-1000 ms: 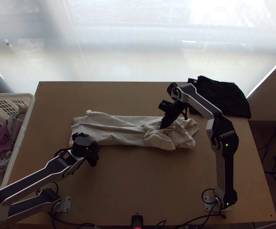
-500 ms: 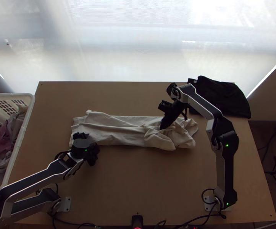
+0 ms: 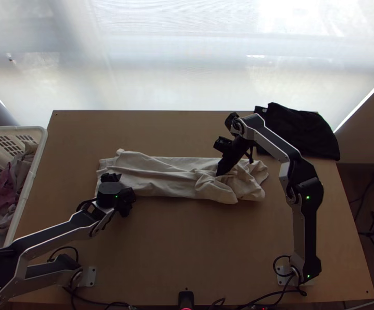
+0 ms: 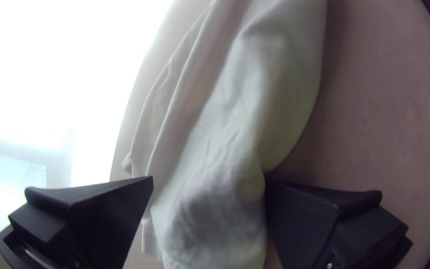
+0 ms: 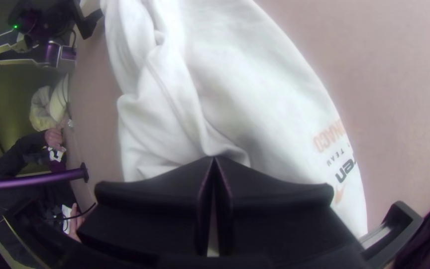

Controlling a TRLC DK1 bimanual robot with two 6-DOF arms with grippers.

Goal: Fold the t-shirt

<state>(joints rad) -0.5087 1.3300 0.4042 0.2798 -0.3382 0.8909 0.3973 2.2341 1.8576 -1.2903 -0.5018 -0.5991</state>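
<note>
White t-shirt (image 3: 161, 178) on the table (image 3: 187, 232) should be gripped through all layers by the left gripper (image 4: 208, 180), spread wide and empty; whether any is pinched by the closed right gripper (image 5: 214, 158) cannot be told.

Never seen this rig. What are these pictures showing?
Two robot arms, silver-grey with black joints, stand at a light wooden table. The top view is from a fixed high camera; each wrist view is from a camera on that arm. On the table lie a folded white fabric t-shirt, bunched toward its right end, and black cloth at the far right. A white plastic laundry basket is at left. The left gripper is open at the shirt's left end, holding nothing; the right gripper is shut, tips on the bunch, maybe pinching fabric; I can't tell.
</note>
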